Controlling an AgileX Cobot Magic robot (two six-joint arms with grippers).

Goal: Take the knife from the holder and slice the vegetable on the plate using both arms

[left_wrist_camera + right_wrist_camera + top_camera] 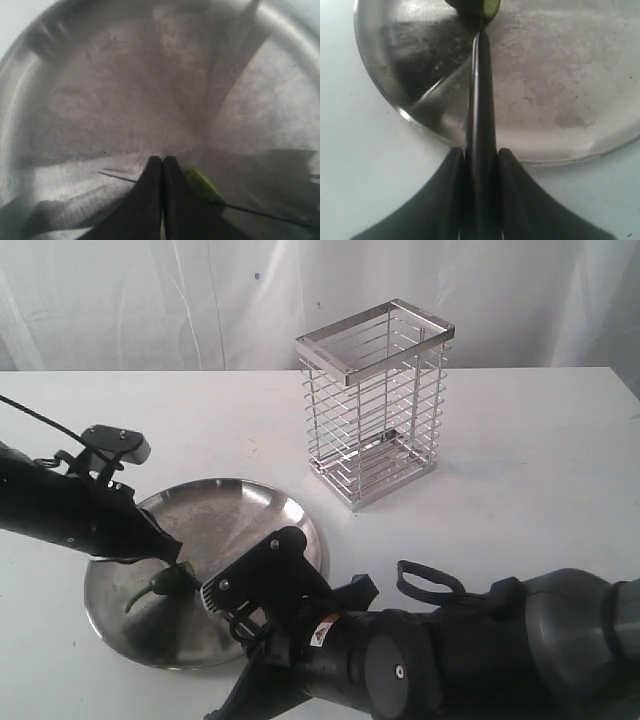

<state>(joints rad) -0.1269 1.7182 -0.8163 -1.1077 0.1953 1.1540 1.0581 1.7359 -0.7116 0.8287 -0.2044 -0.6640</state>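
two black arms reach over one round plate [270,502] of brushed, scratched steel with a raised rim, set on the white counter [520,460]. one small glossy green chilli [163,585] lies on the plate's left part in the exterior view, with a thin stem curving off one end. the left claw [162,161] has its two tapered black fingers pressed together, tips down on the plate right against the chilli [200,182]. the right claw [480,155] pinches one slim all-black knife [480,90] between its two fingers. the straight dark blade runs edge-on over the plate's rim, and its tip reaches out past the far side of the chilli [490,6]. one tall rectangular holder [375,405] of chrome wire, with horizontal bars and a flat metal rim, stands upright on the counter behind the plate, apart from it.
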